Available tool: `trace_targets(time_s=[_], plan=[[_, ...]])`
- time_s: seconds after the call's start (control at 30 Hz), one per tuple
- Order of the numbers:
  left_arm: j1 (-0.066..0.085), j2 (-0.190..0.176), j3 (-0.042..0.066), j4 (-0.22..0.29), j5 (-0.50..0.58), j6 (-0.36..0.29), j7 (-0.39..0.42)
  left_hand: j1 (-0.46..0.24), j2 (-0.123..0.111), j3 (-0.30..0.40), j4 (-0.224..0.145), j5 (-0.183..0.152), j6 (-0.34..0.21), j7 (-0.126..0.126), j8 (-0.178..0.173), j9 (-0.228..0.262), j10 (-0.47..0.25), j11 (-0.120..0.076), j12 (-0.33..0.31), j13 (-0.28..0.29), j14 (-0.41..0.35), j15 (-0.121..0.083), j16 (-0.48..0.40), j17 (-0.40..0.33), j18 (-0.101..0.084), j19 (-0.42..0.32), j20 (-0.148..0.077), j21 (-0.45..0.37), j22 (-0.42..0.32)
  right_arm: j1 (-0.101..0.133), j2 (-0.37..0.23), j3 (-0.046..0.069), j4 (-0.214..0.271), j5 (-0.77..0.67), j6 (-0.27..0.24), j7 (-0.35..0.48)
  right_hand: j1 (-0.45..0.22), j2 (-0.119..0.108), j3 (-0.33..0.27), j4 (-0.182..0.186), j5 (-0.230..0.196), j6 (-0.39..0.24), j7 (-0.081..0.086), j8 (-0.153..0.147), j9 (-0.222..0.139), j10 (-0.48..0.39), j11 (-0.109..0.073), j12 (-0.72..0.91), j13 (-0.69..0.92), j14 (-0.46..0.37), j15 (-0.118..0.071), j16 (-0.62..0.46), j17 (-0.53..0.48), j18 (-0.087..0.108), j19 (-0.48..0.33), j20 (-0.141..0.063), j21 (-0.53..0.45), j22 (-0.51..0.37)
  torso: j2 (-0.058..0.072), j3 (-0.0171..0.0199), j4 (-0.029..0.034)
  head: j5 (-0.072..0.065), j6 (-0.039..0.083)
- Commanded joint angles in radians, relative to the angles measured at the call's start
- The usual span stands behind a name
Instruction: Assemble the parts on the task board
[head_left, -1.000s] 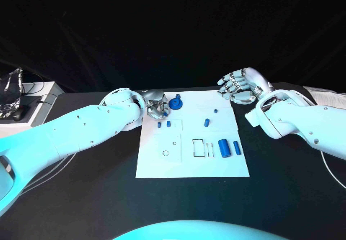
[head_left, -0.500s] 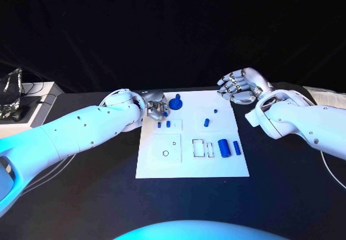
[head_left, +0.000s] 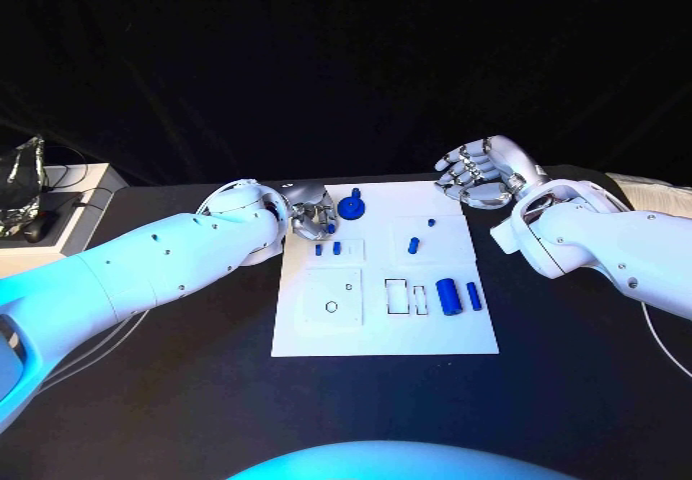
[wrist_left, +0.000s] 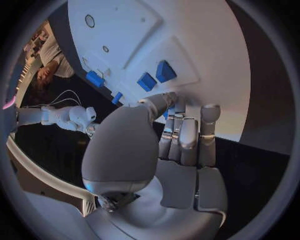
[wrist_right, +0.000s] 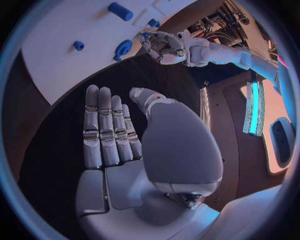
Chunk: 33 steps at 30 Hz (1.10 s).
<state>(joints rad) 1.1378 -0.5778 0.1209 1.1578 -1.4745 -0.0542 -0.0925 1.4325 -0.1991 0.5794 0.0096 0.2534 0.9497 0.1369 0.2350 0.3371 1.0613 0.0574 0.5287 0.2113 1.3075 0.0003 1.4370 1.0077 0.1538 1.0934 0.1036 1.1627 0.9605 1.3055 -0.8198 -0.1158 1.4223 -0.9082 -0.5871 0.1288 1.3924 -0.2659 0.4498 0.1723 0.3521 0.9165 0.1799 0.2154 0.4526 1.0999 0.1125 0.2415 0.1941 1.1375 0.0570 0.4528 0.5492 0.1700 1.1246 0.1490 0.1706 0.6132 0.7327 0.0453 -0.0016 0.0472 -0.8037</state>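
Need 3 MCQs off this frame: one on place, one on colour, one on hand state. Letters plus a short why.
1. Where is the left hand?
A. over the task board's far left corner
B. at the board's near edge
C. off the table

2. What colour are the two cylinders lying side by side at the board's right?
A. red
B. blue
C. yellow

3. How is the right hand?
A. gripping a cylinder
B. pressing the board
C. open, holding nothing

Answers:
1 A: head view shows it at the far left corner of the task board.
2 B: both are blue against the white plate.
3 C: right wrist view shows fingers straight, palm bare, above the black table.
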Motion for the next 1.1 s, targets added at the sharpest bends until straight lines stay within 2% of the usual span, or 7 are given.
trace_targets(time_s=[0.03,0.53,0.7,0.8,0.93,1.03,1.1], plan=[[0.0,-0.001,0.0,0.004,-0.001,-0.017,0.008,-0.002,-0.006,-0.003,-0.002,-0.002,-0.005,-0.001,-0.004,-0.002,-0.007,0.002,0.003,0.002,-0.002,-0.002,0.006,0.0,-0.005,-0.001,-0.003,-0.001,0.001,0.0,0.0,0.0,0.0,-0.002,0.01,0.008,-0.009,0.002,-0.002,-0.006,0.0,-0.001,0.006,-0.006,-0.001,-0.003,0.007,-0.006,-0.002,-0.009,-0.002,-0.007,-0.002,0.01,-0.002,0.005,-0.006,-0.003,0.001,-0.0004,-0.0004,0.0,0.0],[0.0,-0.014,0.002,0.0,-0.002,-0.006,-0.009,-0.003,-0.013,0.003,-0.002,-0.002,-0.057,-0.01,-0.047,-0.02,-0.029,0.0,0.031,0.032,-0.004,-0.004,0.009,0.0,-0.004,-0.003,-0.005,-0.006,-0.003,-0.001,-0.003,0.0,-0.008,-0.055,0.06,-0.026,0.009,0.006,-0.007,-0.034,-0.005,-0.001,0.005,-0.012,-0.006,-0.012,0.003,-0.024,-0.029,0.087,-0.022,0.013,0.014,0.013,0.085,-0.017,0.029,-0.004,-0.001,-0.0003,0.0002,-0.001,0.003],[0.0,-0.022,0.005,-0.008,-0.002,-0.016,-0.011,0.0,-0.017,0.005,-0.001,-0.002,-0.137,-0.036,-0.095,-0.046,-0.04,-0.002,0.044,0.047,-0.005,-0.006,0.012,-0.001,-0.004,-0.002,-0.006,-0.007,-0.003,-0.001,-0.003,0.0,-0.02,-0.15,0.118,-0.055,0.036,0.006,0.007,-0.074,-0.014,0.019,-0.014,-0.035,-0.021,0.033,-0.021,-0.054,-0.062,0.269,-0.064,0.131,0.087,0.01,0.221,-0.066,0.157,0.078,-0.001,-0.0006,-0.0008,-0.003,0.007],[0.0,-0.031,0.012,-0.013,0.002,-0.035,-0.005,0.006,-0.015,-0.006,0.001,-0.001,-0.24,-0.06,-0.133,-0.081,-0.044,-0.002,0.048,0.054,-0.005,-0.006,0.012,-0.002,-0.004,-0.002,-0.007,-0.008,-0.002,-0.001,-0.004,0.0,-0.029,-0.22,0.157,-0.076,0.03,0.003,0.062,-0.088,-0.057,0.05,-0.021,-0.051,-0.028,0.085,-0.031,-0.088,-0.083,0.319,-0.074,0.296,0.222,-0.011,0.267,-0.075,0.342,0.222,-0.002,-0.0009,-0.0006,-0.004,0.01],[0.0,-0.046,0.023,-0.019,0.047,-0.092,0.022,0.008,-0.013,-0.009,0.003,0.0,-0.236,-0.054,-0.133,-0.08,-0.044,-0.003,0.049,0.056,-0.011,-0.006,0.01,-0.014,-0.002,-0.009,-0.007,-0.014,-0.011,-0.001,-0.002,0.0,-0.042,-0.317,0.2,-0.104,0.024,0.0,0.096,-0.105,-0.07,0.068,-0.027,-0.061,-0.029,0.118,-0.035,-0.113,-0.091,0.338,-0.075,0.474,0.376,-0.037,0.298,-0.078,0.555,0.383,-0.003,-0.0016,0.0007,-0.012,0.017],[0.0,-0.065,0.035,-0.024,0.186,-0.163,0.083,0.0,-0.01,0.001,0.022,0.001,-0.059,0.021,-0.05,-0.044,-0.076,0.022,0.036,0.052,-0.234,0.012,-0.153,-0.37,0.029,-0.161,0.003,-0.161,-0.173,-0.001,0.002,0.0,-0.052,-0.419,0.232,-0.139,0.011,-0.002,0.109,-0.111,-0.089,0.082,-0.032,-0.064,-0.026,0.139,-0.04,-0.129,-0.094,0.35,-0.076,0.581,0.467,-0.054,0.318,-0.078,0.692,0.486,-0.004,-0.001,0.0011,-0.014,0.026],[-0.001,-0.082,0.043,-0.023,0.324,-0.183,0.137,-0.005,-0.008,0.004,0.031,0.0,-0.029,0.031,-0.026,-0.037,-0.094,0.039,0.027,0.046,-0.3,0.026,-0.224,-0.463,0.028,-0.182,0.014,-0.19,-0.188,-0.002,0.006,0.0,-0.056,-0.49,0.248,-0.168,0.003,-0.003,0.113,-0.111,-0.097,0.085,-0.033,-0.066,-0.024,0.145,-0.041,-0.136,-0.095,0.354,-0.076,0.619,0.498,-0.06,0.323,-0.078,0.738,0.521,-0.004,-0.0016,0.0001,-0.007,0.031]])
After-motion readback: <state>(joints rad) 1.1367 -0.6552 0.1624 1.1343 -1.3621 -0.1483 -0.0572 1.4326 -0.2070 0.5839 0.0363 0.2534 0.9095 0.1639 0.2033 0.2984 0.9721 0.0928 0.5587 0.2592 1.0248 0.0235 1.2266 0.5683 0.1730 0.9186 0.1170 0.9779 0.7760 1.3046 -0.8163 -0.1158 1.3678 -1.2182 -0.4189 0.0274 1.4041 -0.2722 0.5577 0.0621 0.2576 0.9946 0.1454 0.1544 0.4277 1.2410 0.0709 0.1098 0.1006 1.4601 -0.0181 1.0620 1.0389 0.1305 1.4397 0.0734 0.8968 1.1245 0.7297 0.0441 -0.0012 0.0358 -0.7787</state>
